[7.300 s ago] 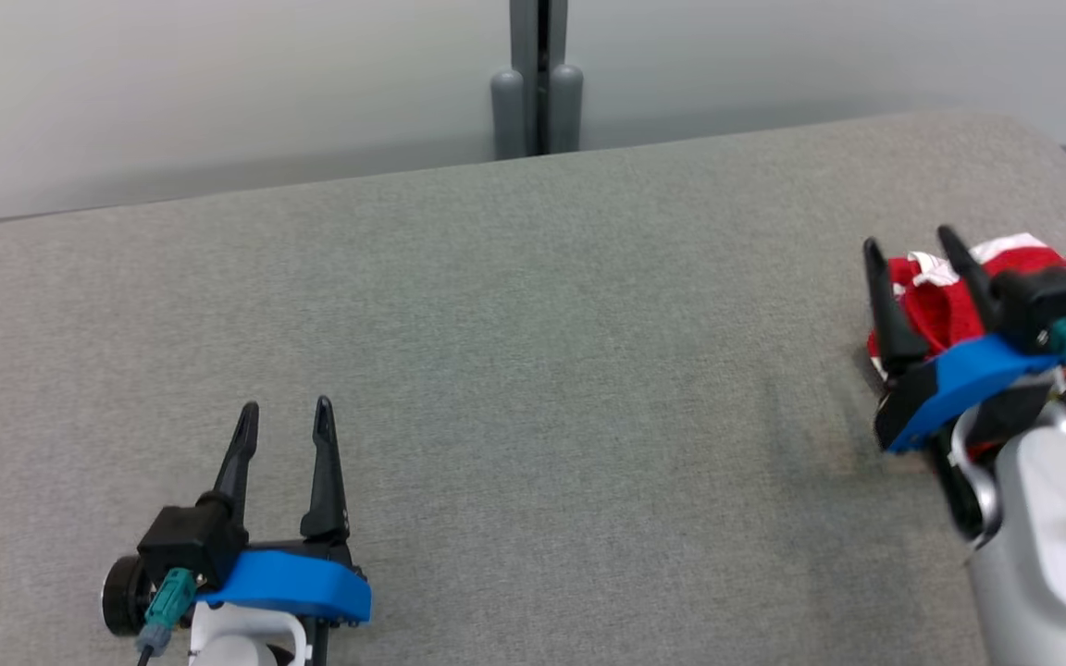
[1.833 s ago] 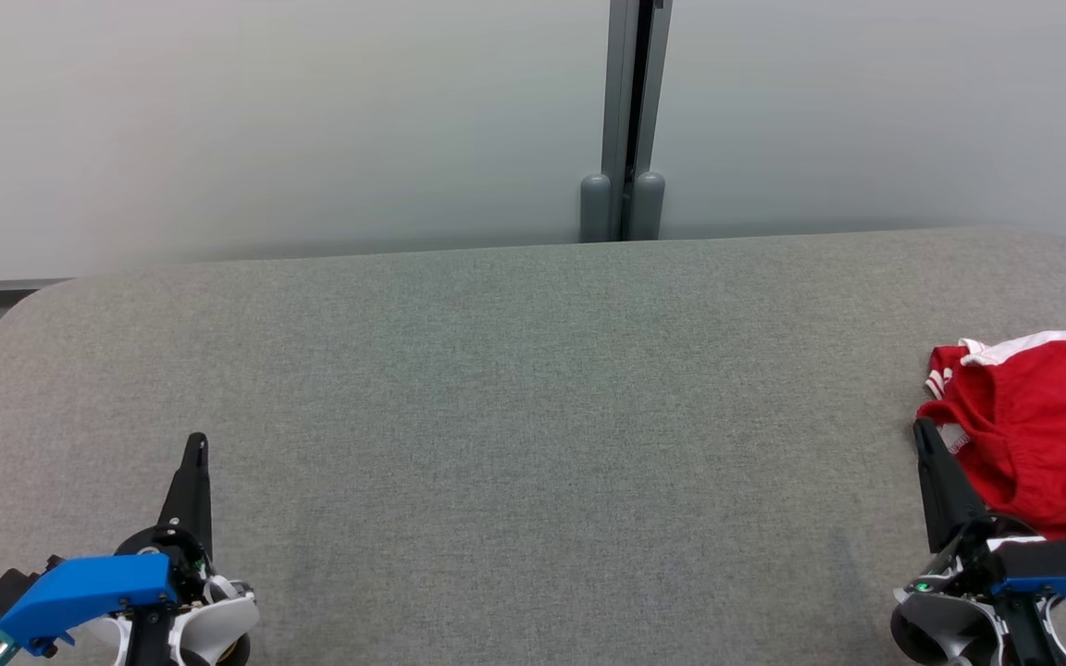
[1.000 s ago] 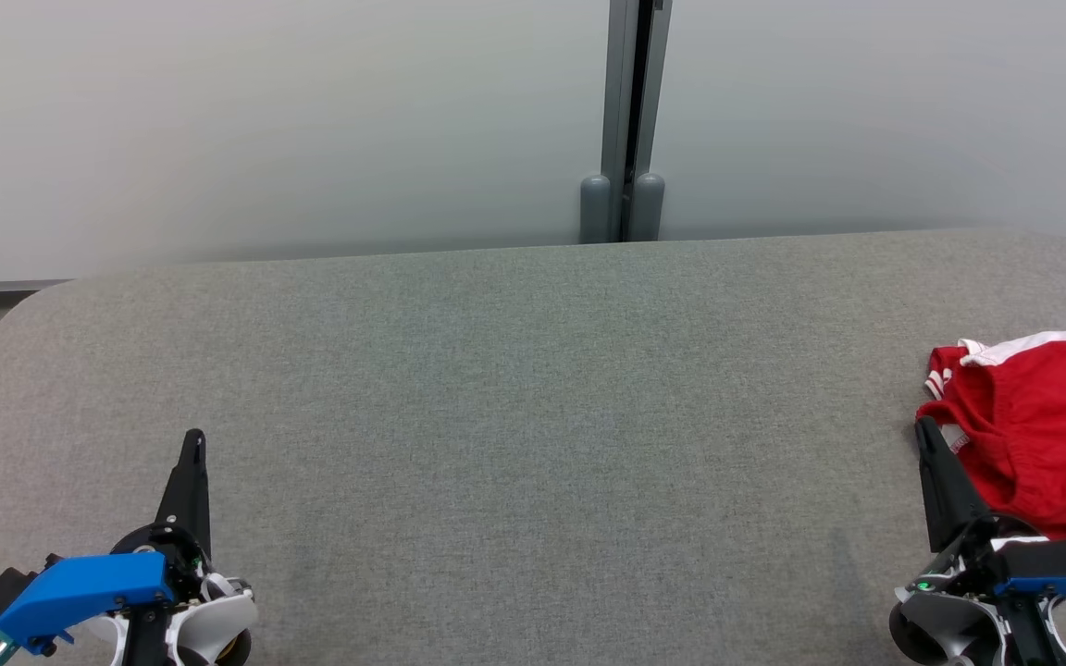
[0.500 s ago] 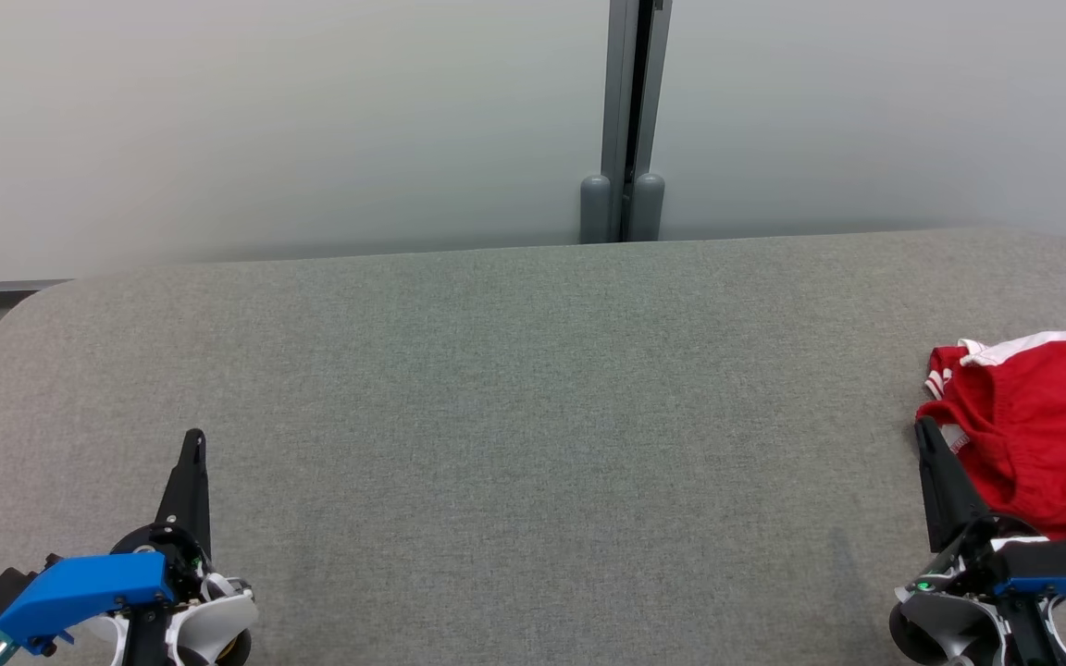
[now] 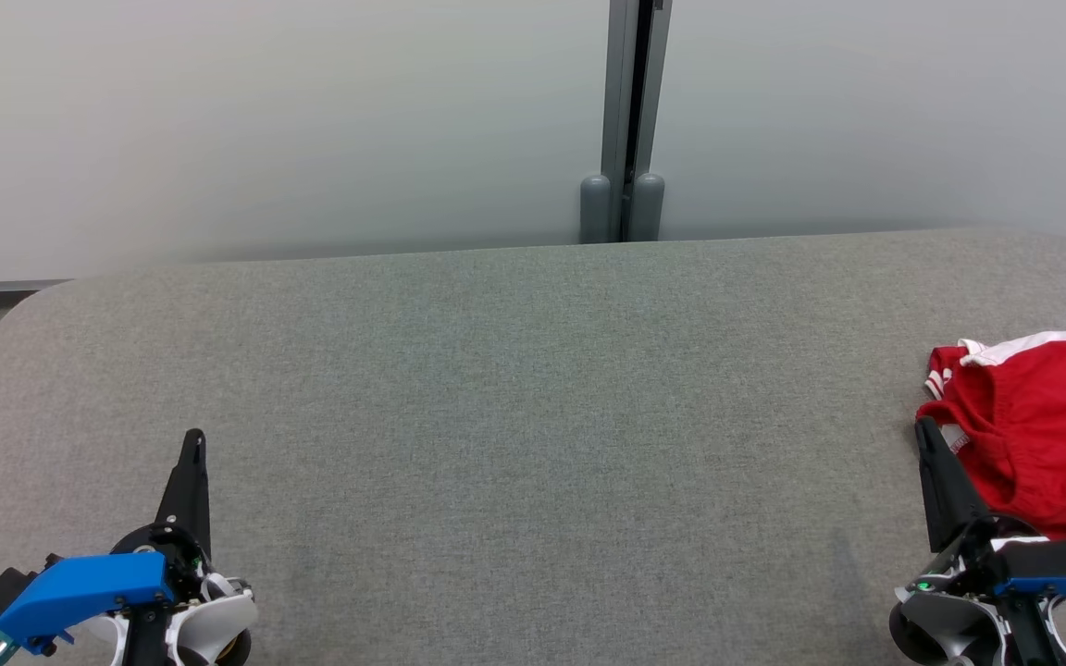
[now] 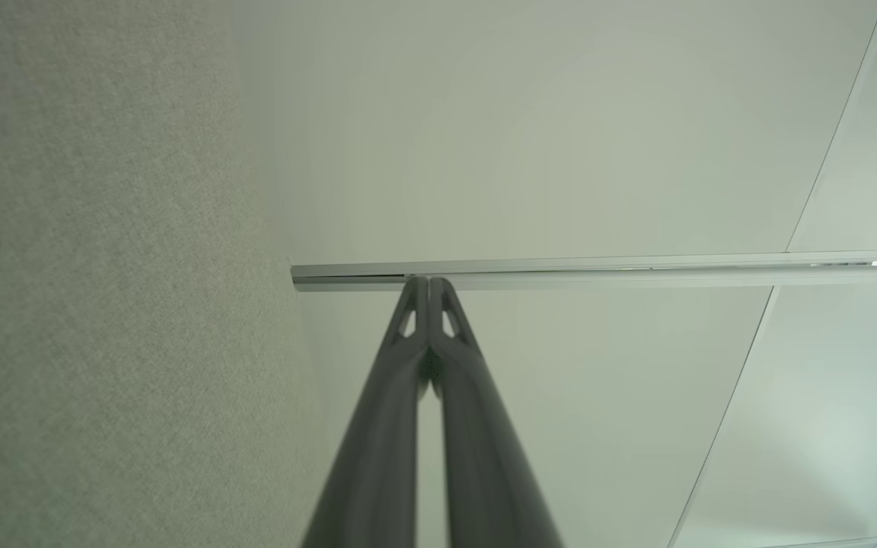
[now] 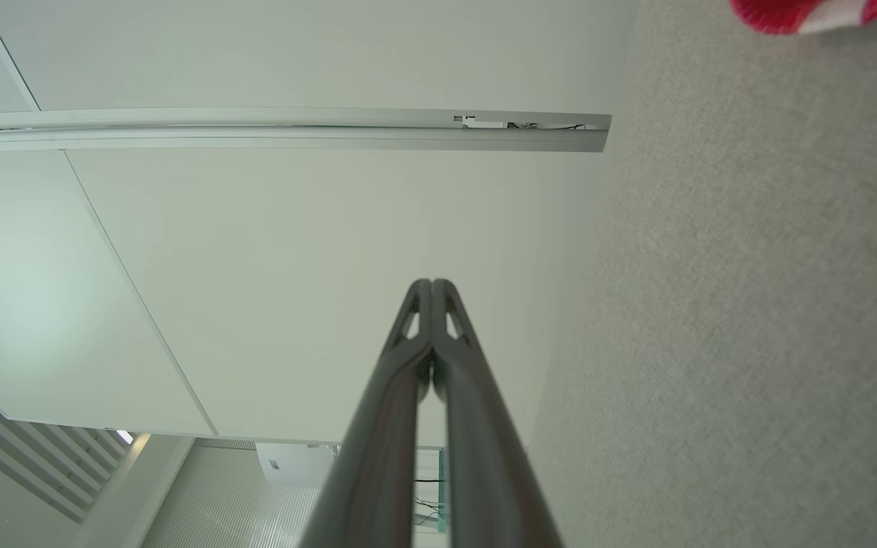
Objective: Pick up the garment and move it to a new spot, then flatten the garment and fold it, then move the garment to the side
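Note:
The garment (image 5: pixel 1042 427), red with white trim, lies bunched at the far right of the grey table (image 5: pixel 533 435); a corner of the garment (image 7: pixel 811 14) shows at the top right of the right wrist view. My right gripper (image 5: pixel 922 430) rests just left of the garment, shut and empty, its fingers pressed together (image 7: pixel 431 288). My left gripper (image 5: pixel 192 442) sits at the lower left, far from the cloth, also shut with nothing in it (image 6: pixel 428 283).
Behind the table runs a pale wall with a grey vertical post (image 5: pixel 624 120) at its middle. The table's rounded left corner (image 5: pixel 6 314) lies near my left arm.
Seven seconds ago my right gripper stood open over the garment; the head has since turned. Over the last two seconds nothing has moved.

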{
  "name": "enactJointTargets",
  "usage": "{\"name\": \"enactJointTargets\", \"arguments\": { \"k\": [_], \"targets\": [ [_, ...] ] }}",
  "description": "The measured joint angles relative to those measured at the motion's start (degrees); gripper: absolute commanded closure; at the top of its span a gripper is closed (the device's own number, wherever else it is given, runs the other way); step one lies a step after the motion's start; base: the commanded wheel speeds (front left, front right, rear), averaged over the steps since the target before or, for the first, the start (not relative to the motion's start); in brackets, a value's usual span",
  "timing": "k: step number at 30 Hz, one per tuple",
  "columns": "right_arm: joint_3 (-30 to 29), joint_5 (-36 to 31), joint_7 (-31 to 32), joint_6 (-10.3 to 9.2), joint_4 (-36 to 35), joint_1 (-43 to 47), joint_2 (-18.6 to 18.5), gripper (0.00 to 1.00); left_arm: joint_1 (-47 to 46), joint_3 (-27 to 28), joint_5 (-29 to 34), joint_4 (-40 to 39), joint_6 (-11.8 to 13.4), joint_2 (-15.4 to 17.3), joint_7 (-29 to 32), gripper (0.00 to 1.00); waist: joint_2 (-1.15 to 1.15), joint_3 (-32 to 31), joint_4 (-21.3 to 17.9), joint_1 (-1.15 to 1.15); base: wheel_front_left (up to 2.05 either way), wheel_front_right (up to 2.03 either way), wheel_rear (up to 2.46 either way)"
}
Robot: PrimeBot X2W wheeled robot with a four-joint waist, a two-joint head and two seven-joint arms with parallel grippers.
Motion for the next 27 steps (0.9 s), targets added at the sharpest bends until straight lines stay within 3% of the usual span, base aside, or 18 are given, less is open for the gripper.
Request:
{"name": "enactJointTargets", "arguments": {
  "k": [27],
  "targets": [
    [0.0, 0.0, 0.0, 0.0, 0.0, 0.01, 0.0, 1.0, 0.0, 0.0, 0.0, 0.0, 0.0, 0.0, 0.0, 1.0, 0.0, 0.0, 0.0, 0.0, 0.0, 0.0, 0.0]
  ]
}}
